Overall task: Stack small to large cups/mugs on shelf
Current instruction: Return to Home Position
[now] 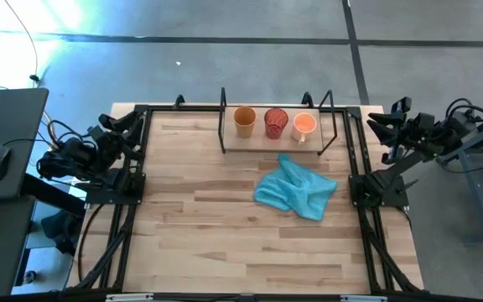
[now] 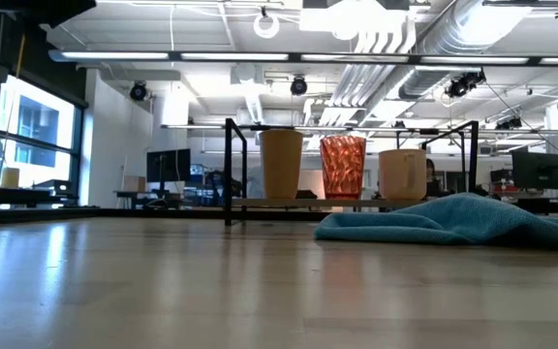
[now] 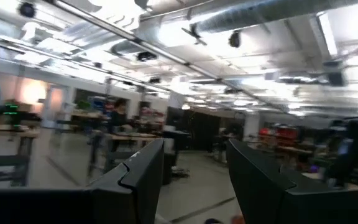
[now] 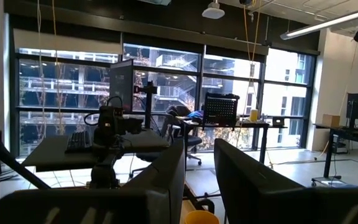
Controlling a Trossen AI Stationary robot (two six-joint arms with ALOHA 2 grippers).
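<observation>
High view: yellow cup (image 1: 243, 120), red cup (image 1: 276, 122), orange mug (image 1: 305, 126) in a row on shelf (image 1: 258, 144), btwn both grippers, well apart from each. Wrist views show the jaws: left gripper (image 3: 194, 180) and right gripper (image 4: 197, 180) part-open, empty. Blue cloth (image 1: 296, 189) nr shelf front; low view: it overlaps shelf's lower right.

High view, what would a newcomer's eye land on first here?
On the shelf at the far edge of the table stand a mustard-yellow cup, a patterned red cup and a light orange mug. A crumpled blue cloth lies just in front of it. The left gripper and right gripper sit back at the table's sides.
</observation>
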